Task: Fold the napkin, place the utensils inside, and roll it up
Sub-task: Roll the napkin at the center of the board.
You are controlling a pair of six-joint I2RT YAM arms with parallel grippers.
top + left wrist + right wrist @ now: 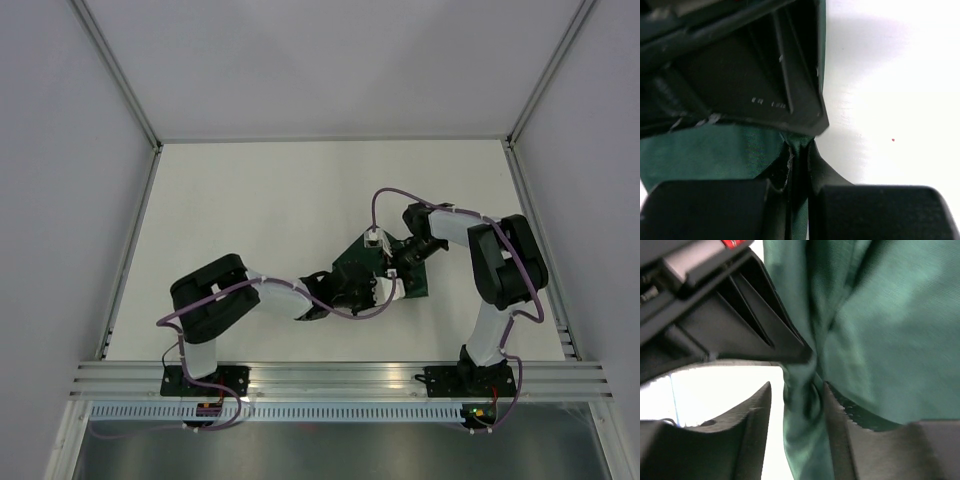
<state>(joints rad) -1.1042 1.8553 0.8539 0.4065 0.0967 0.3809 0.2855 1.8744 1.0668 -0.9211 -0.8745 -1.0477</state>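
Note:
The dark green napkin [356, 262] lies bunched on the white table between the two arms. My left gripper [378, 292] is at its near edge. In the left wrist view that gripper [799, 156] is shut on a thin upright fold of the napkin [705, 150]. My right gripper [393, 266] is just beyond it, over the cloth. In the right wrist view it [797, 390] stands open. A gathered fold of the napkin [890, 335] hangs between the fingers, resting against the right finger [840, 425] and clear of the left one. No utensils are in view.
The other arm's black gripper body [740, 75] hangs close above the left fingers. A metal rail [330, 378] runs along the table's near edge. White walls and frame posts [130, 250] bound the table's sides and back.

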